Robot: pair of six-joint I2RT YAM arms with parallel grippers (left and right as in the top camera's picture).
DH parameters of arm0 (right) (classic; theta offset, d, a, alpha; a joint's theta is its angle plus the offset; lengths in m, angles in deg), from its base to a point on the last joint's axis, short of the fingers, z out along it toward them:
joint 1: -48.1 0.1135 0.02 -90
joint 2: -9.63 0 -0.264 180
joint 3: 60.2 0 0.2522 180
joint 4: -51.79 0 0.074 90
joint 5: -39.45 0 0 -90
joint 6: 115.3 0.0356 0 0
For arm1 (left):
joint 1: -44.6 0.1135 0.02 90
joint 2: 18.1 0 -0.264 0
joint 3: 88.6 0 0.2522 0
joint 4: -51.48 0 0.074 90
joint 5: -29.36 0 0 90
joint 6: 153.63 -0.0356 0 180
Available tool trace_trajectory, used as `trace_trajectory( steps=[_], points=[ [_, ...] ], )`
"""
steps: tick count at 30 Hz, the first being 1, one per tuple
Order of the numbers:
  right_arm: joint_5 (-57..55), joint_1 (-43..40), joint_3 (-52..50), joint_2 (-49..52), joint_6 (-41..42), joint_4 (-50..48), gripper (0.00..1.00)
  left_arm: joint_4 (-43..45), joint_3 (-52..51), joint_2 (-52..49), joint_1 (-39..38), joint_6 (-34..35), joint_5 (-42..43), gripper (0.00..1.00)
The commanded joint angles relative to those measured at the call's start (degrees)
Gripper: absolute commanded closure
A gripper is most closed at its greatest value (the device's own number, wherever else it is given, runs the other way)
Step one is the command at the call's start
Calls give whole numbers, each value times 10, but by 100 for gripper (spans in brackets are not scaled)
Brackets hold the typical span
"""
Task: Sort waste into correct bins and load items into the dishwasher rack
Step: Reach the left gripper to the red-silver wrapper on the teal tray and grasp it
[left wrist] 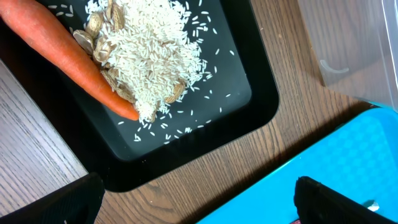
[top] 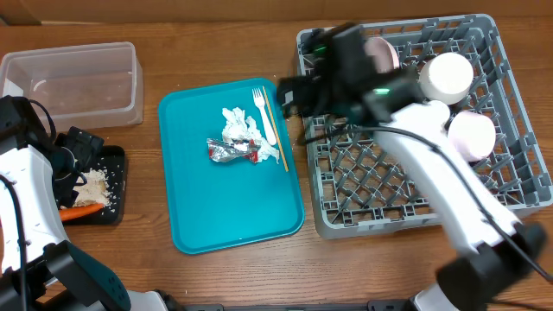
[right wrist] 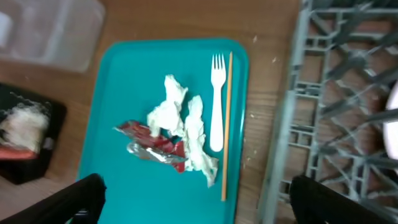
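The clear tub (top: pixel 73 82) stands at the far left of the table (top: pixel 225 285). Just near of it sits the black tray (left wrist: pixel 249 112). It holds a heap of rice scraps (left wrist: pixel 149 56), and the carrot (left wrist: pixel 62 56) lies against one side of the heap. Loose grains are scattered over the tray's floor. The left gripper (left wrist: pixel 199 202) hangs above the table close to this tray, spread as wide as it goes, with nothing between its tips.

The teal serving tray (top: pixel 199 216) lies in the middle. On its far half the crumpled napkins (right wrist: pixel 180 118) and the red-and-silver wrapper (right wrist: pixel 149 146) form one touching clump, with the wrapper on the left, near side. Just right of the clump lies the fork (right wrist: pixel 216 106), tines pointing far. The wooden stick (right wrist: pixel 227 124) lies alongside the fork on its right.

The right gripper (right wrist: pixel 205 199) hangs over the teal tray's right edge, beside the left wall of the dishwasher rack (top: pixel 423 199). It is wide apart and grips nothing.

The rack fills the right of the table. In its far right part sits a white cup (top: pixel 447 76), with a pale bowl (top: pixel 471 134) just near of it. At the far wall, partly hidden behind the right arm (top: pixel 432 173), is what looks like a second pinkish bowl (top: pixel 384 53).
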Motion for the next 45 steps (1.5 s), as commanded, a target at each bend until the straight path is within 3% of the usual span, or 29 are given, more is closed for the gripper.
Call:
trace_trajectory(
  steps=[1, 10, 17, 18, 19, 20, 22, 24, 29, 35, 40, 45],
  points=[
    [-50, 2, 5, 20, 0, -6, 0, -1, 9, 8, 2, 3, -4, 0],
    [-87, -54, 59, -51, 0, 37, 0, 15, 9, 8, 1, 8, 6, 0],
    [-145, -180, 68, -137, 0, 54, 0, -13, 9, 8, 0, 26, 154, 0],
    [-145, -198, 68, -144, 0, 54, 0, -16, 9, 8, -1, 9, 207, 0],
    [-144, -233, 68, -155, 0, 55, 0, -6, 9, 7, -10, -65, 321, 3],
    [-145, -252, 68, -158, 0, 55, 0, 0, 9, 7, -22, -113, 375, 4],
    [-145, -282, 68, -160, 0, 55, 0, -7, 9, 8, -56, -153, 398, 6],
    [-144, -304, 67, -158, 0, 55, 0, -22, 9, 8, -102, -148, 358, 6],
    [-145, -328, 66, -155, 0, 55, 0, -30, 9, 7, -262, 3, 180, 1],
    [-144, -328, 66, -155, 0, 55, 0, 28, 9, 7, -415, 204, 12, 0],
    [-144, -328, 66, -155, 0, 55, 0, 40, 9, -2, -454, 336, -27, 0],
    [-145, -328, 66, -155, 0, 55, 0, 51, 9, -50, -455, 392, -10, 0]
  ],
)
